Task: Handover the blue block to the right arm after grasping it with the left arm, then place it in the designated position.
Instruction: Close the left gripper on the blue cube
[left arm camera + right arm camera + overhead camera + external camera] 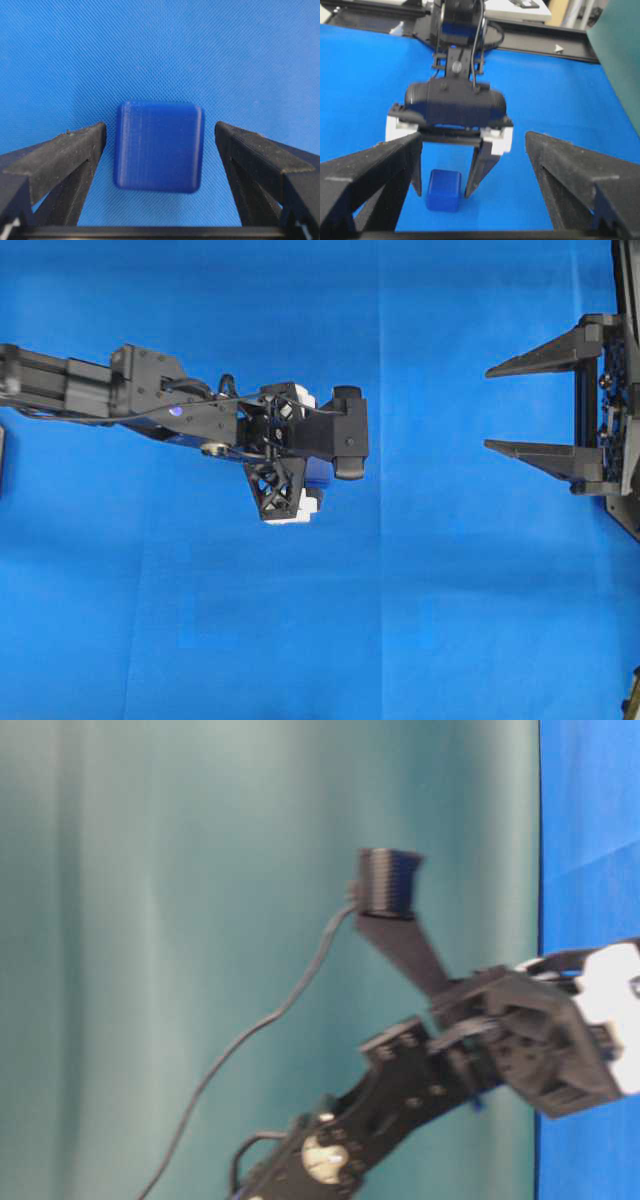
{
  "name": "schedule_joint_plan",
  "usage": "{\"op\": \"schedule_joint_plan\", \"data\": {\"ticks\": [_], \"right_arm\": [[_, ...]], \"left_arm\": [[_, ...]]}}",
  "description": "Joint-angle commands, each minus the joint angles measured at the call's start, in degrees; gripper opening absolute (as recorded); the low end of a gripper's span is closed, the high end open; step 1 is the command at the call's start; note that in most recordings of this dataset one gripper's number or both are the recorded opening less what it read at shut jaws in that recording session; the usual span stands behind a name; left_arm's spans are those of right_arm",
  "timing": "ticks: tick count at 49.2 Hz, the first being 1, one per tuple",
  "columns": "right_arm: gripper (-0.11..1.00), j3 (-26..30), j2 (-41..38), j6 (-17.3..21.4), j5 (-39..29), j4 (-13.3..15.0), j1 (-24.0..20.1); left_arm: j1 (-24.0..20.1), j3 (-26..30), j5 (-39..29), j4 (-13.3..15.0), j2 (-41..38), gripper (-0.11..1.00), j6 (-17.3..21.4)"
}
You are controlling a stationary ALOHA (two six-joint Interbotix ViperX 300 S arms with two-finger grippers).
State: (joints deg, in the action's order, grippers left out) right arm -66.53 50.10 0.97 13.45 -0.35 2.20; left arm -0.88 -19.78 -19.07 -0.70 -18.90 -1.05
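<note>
Blue block (pixel 159 146) first: it sits flat on the blue cloth (pixel 420 360), squarely between the two fingers of the left gripper (pixel 160 150), with a strip of cloth showing on either side of it. Neither finger touches it, so the jaws are spread wide around the cube and nothing is pinched. From the right wrist view the same thing shows from the front: the block (pixel 443 190) rests on the cloth and the left gripper (pixel 442 172) straddles it from above, fingers pointing down.

The block is a small, dark-blue cube with softly rounded edges and corners, and faint parallel ridges run across its top face like printed plastic. It is a shade deeper than the cloth, which has a fine woven grain.

The left fingers (pixel 60 160) are matte black, tapered, with a slightly gritty, worn edge and an open truss shape behind. White plastic bracket pieces (pixel 400 127) hold them under a rounded black housing. Overhead, the left arm (pixel 150 395) reaches in from the left, boxy and black, with loose cables over the wrist.

The right gripper (pixel 520 408) waits well apart at the right edge, its two long, pointed black fingers spread wide and holding nothing, aimed toward the middle.
</note>
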Motion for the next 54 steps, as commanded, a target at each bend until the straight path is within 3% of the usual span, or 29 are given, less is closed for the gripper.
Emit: {"op": "schedule_joint_plan", "data": {"ticks": [1,18,22,27,44,54], "right_arm": [[0.97,1.1,-0.6,0.0,0.4,-0.1,0.1],[0.97,1.1,-0.8,0.0,0.4,-0.1,0.1],[0.97,1.1,-0.8,0.0,0.4,-0.1,0.1],[0.97,1.1,-0.9,0.0,0.4,-0.1,0.1],[0.97,1.1,-0.9,0.0,0.4,-0.1,0.1],[0.97,1.1,-0.9,0.0,0.4,-0.1,0.1]], "left_arm": [[0.1,0.6,0.8,-0.1,0.2,0.93,0.1],[0.4,1.0,0.8,-0.1,-0.2,0.89,0.3],[0.6,1.2,0.8,-0.1,-0.2,0.75,0.6],[0.7,1.3,0.9,-0.1,-0.2,0.48,0.7],[0.8,1.4,0.2,-0.1,0.5,0.48,0.6],[0.8,3.0,-6.1,-0.1,4.3,0.48,1.2]]}}
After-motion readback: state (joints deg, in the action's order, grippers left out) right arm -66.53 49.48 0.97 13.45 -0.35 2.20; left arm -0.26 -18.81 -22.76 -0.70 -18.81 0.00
